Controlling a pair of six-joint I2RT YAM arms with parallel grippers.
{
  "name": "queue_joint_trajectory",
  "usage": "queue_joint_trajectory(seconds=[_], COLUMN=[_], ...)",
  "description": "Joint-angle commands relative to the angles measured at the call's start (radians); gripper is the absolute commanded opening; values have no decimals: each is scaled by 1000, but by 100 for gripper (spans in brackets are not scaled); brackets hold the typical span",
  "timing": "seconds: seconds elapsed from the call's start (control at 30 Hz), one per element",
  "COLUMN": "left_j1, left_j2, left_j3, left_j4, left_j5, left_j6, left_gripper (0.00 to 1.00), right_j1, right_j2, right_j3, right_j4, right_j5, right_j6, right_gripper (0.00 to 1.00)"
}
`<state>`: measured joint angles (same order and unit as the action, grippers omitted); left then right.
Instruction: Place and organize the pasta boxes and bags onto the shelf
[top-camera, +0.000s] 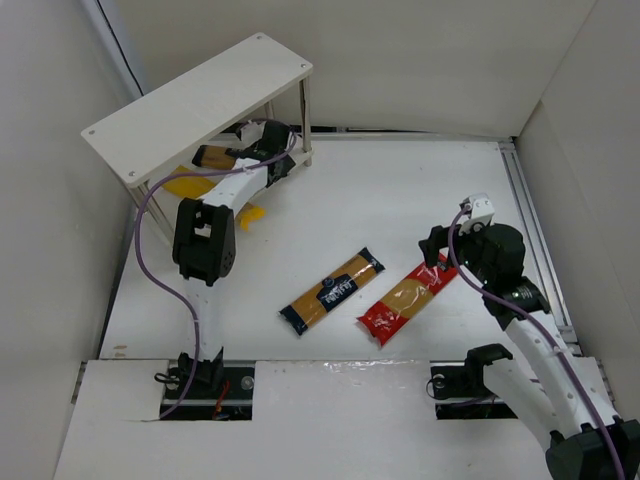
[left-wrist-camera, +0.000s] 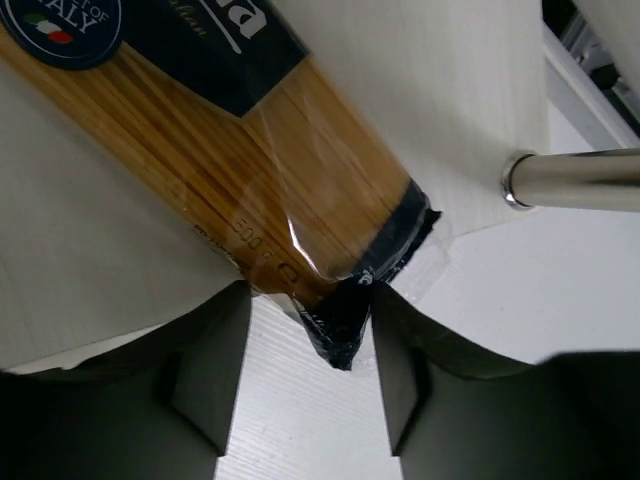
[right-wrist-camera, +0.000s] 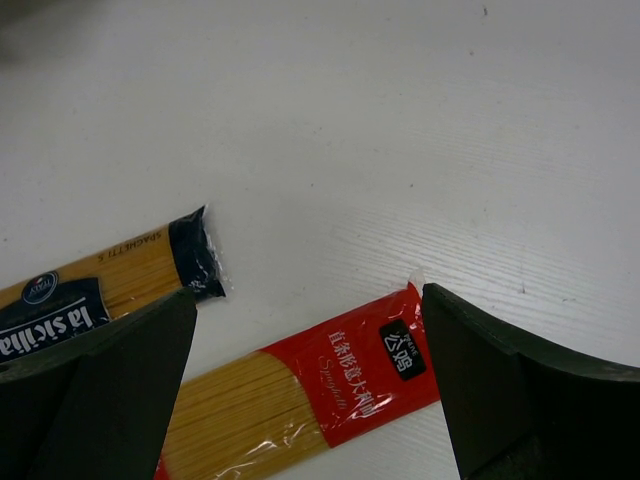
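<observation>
Spaghetti pack's navy end between pincer fingers

Bright, even light fills the top view, with the wrist views dimmer, the right one grey; in the top view the white table is close to washed out, and the shelf throws only a soft shadow beneath itself; the left wrist view is sharp on the spaghetti pack, whose clear wrap carries a thin white glare streak, while the metal leg shines; the dark fingers at the bottom edge are soft; the red pack reads crisply, label included.
</observation>
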<state>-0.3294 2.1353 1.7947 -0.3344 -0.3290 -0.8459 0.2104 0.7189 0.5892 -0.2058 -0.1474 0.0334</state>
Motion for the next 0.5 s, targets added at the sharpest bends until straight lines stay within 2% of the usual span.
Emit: queue_joint_trajectory(seconds=[0.0, 0.07, 0.2, 0.23, 0.27, 0.47], left_j1=[4, 4, 4, 4, 4, 4], left_j2=[6, 6, 6, 6, 6, -57], left_j3=[38, 38, 38, 38, 38, -46], left_j4=[-69, -69, -69, -69, -69, -98], left_j5=[-74, -74, -74, -74, -74, -93], left_j6=[-13, -13, -4, -4, -4, -13], left_gripper=[44, 37, 16, 3, 0, 0], right_j1=[3, 3, 3, 3, 3, 3], right_j2=[10, 19, 28, 28, 28, 19], right_j3=[14, 14, 14, 14, 14, 14], right_j4=[59, 59, 59, 59, 59, 59], right_j5=[12, 22, 22, 22, 22, 22], right_j6=[7, 7, 7, 7, 7, 7], right_gripper=[98, 96, 96, 96, 96, 96])
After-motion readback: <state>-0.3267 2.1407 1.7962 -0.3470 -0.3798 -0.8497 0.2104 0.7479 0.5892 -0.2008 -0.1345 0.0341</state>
